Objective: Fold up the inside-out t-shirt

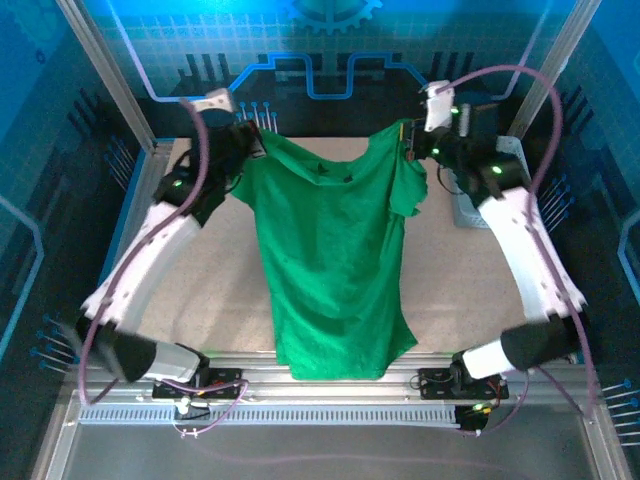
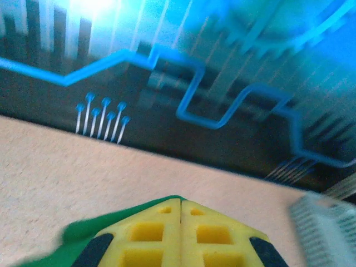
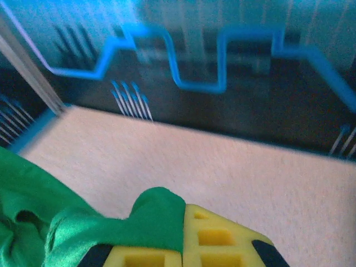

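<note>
item: your bright green t-shirt, plain soft cloth, short sleeves | state: spread open, wrinkled, not yet folded | pose: far shoulders raised, one pinched in the left end effector, the other in the right end effector, body draping nearward | place: mid-bench, hem reaching the near edge

The t-shirt hangs between left gripper and right gripper.

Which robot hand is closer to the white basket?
Right. The right hand holds the shirt close to the basket; the left hand grips its other shoulder, farther away.
</note>
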Robot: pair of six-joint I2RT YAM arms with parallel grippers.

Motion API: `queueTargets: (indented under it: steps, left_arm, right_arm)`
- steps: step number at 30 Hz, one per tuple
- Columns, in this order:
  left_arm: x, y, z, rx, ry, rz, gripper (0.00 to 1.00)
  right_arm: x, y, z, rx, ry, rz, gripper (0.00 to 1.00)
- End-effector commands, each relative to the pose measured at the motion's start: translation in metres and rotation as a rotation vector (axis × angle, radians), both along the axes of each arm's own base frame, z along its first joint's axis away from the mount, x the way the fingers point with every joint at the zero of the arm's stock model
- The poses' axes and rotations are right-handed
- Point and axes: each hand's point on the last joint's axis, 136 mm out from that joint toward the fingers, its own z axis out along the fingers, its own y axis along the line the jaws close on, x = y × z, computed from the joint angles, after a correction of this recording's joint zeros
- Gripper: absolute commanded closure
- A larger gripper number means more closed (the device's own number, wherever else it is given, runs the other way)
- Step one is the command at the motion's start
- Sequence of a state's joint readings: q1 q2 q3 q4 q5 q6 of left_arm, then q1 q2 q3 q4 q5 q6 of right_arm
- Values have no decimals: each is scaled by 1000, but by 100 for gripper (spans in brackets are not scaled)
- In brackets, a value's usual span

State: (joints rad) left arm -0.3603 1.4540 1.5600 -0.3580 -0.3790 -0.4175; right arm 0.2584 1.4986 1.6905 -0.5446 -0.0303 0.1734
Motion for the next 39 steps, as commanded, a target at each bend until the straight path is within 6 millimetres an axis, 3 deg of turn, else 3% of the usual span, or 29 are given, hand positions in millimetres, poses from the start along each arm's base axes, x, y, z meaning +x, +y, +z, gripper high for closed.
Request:
queueTargets:
  steps: [1,2,5,6,7,10,11,14,16,21,26,29,34,39]
  left_arm:
    - [41,16,-48,87,96,106,100]
    - [55,16,-69,99,141,114,100]
    - [101,18,-129,106,282,135,100]
    - [119,20,-151,116,338,143,90]
    - [134,22,-170,126,394,141,76]
    - [162,35,-207,146,554,145,67]
    - [164,40,-209,142,581,155,63]
    - [152,59,-214,125,650,203,56]
    - [140,55,-222,118,680,183,54]
    - [96,25,-232,-23,630,57,48]
    - [72,1,-270,-114,711,-35,49]
    - [71,-5,-298,-135,758,-50,49]
    - [78,-7,-343,-158,831,-31,49]
    - [93,0,-366,-164,843,2,47]
  right_arm:
    - [51,-7,-49,-6,55,-50,94]
    - [66,-7,-69,-20,89,-57,88]
    - [116,-13,-130,-99,197,-127,54]
    - [131,-18,-148,-133,237,-165,47]
    - [144,-23,-159,-163,270,-199,41]
    - [162,-29,-165,-212,321,-237,32]
    - [162,-29,-162,-219,325,-238,31]
    - [150,-20,-153,-211,322,-204,29]
    - [134,-13,-161,-185,348,-170,30]
    - [80,10,-211,-48,486,-81,32]
    - [45,40,-257,22,594,-4,35]
    - [44,42,-288,26,664,-26,37]
    - [60,28,-326,48,741,-100,37]
    - [86,4,-353,73,792,-194,37]
